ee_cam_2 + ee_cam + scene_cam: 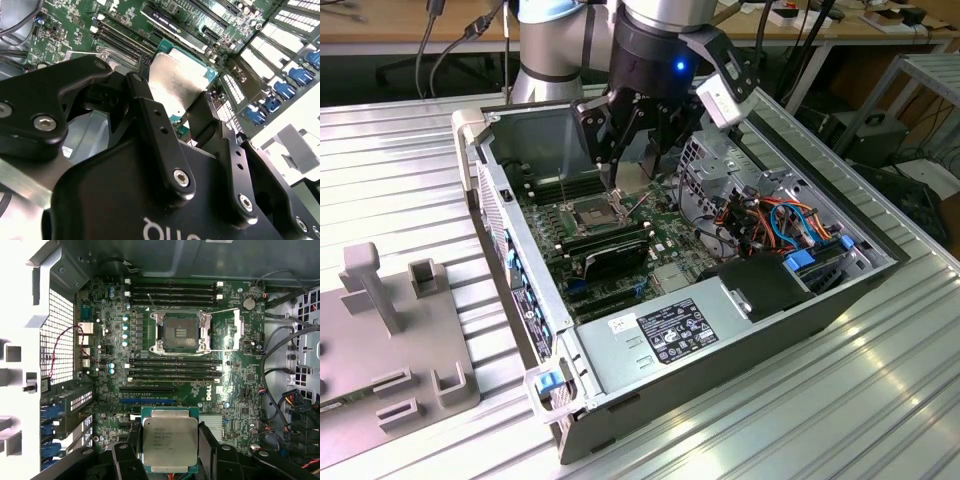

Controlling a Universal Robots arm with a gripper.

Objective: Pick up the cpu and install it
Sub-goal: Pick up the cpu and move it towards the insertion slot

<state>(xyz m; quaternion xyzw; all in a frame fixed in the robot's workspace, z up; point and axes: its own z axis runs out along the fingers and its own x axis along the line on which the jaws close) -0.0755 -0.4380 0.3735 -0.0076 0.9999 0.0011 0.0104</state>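
Fingers (pixel 129 454) of the hand (pixel 169 452) are closed narrowly on two opposite edges of the cpu (pixel 170 437), which hangs in the air with its silver-grey metal top facing the camera in the first wrist view. In the second wrist view the same chip (pixel 177 80) sits between the dark fingers (pixel 150 112), clear of the green motherboard (pixel 65 40) below it. The socket (pixel 179 331) lies open and unfilled, its metal frame swung back, and a bank of black memory slots (pixel 175 367) runs between it and the spot beneath the held chip. In the exterior view the hand (pixel 620 175) reaches down into an open computer case (pixel 485 175) lying on its side on a ribbed metal worktop (pixel 400 150), just above the socket (pixel 595 212). A grey power supply (pixel 690 330) fills the near end of the case, and a grey fixture (pixel 390 340) rests on the worktop at the exterior view's left, well apart from the case.
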